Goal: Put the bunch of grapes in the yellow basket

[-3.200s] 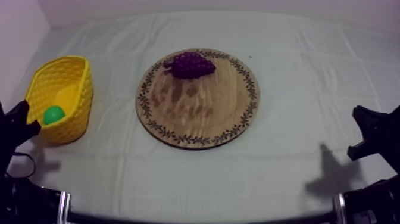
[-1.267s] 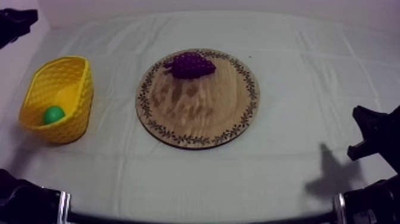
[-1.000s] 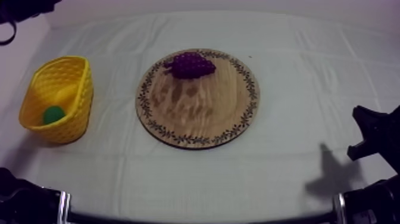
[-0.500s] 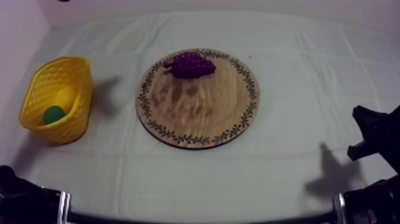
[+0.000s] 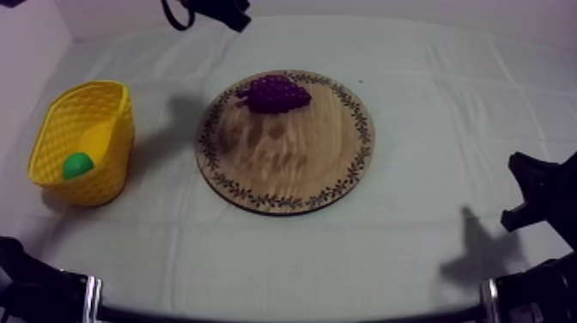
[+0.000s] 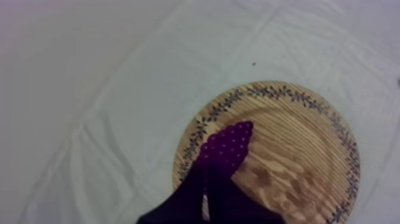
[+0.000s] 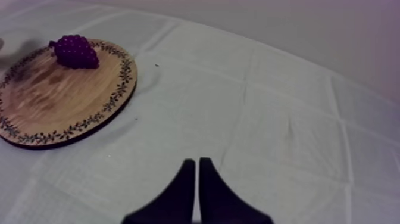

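Left pincer (image 6: 205, 202), narrow with fingers together on nothing, has swung up from the yellow basket (image 5: 107, 163) to hang high near the board (image 6: 297, 149): the approach has begun, but it will need to open first. Just beyond its tips lie the grapes (image 6: 229, 146), unmoved at the board's edge. The top view adds the yellow basket, well off to one side.

L gripper (image 6: 206, 179): black fingers lie together in a narrow wedge, nothing btwn them. Tips point at the bunch of grapes (image 6: 229, 143) and overlap its closer end. Prob. above it rather than touching, but can't tell. Grapes sit on the wooden board (image 6: 297, 155), just inside its patterned rim. Board lies flat on the grey-white cloth (image 6: 107, 101), w/ creases running past it.
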You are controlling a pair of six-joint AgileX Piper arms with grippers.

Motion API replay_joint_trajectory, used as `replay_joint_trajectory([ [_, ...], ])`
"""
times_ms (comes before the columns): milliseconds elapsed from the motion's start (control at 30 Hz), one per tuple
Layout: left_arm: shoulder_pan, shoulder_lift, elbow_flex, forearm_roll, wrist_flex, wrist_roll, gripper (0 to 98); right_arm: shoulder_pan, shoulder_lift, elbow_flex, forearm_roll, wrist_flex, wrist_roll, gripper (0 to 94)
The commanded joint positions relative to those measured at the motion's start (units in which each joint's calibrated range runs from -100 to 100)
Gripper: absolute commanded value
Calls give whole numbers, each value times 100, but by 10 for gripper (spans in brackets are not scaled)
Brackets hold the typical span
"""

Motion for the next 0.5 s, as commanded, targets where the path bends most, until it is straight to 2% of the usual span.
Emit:
replay_joint_trajectory([
  [0,50,184,15,-13,11,-2,0,-2,-1,-3,1,0,-1,4],
  [267,163,607,-11,-27,117,13,0,-2,-1,-3,1,0,-1,4],
  [467,187,812,-55,-32,214,-95,0,-2,-1,-3,1,0,-1,4],
])
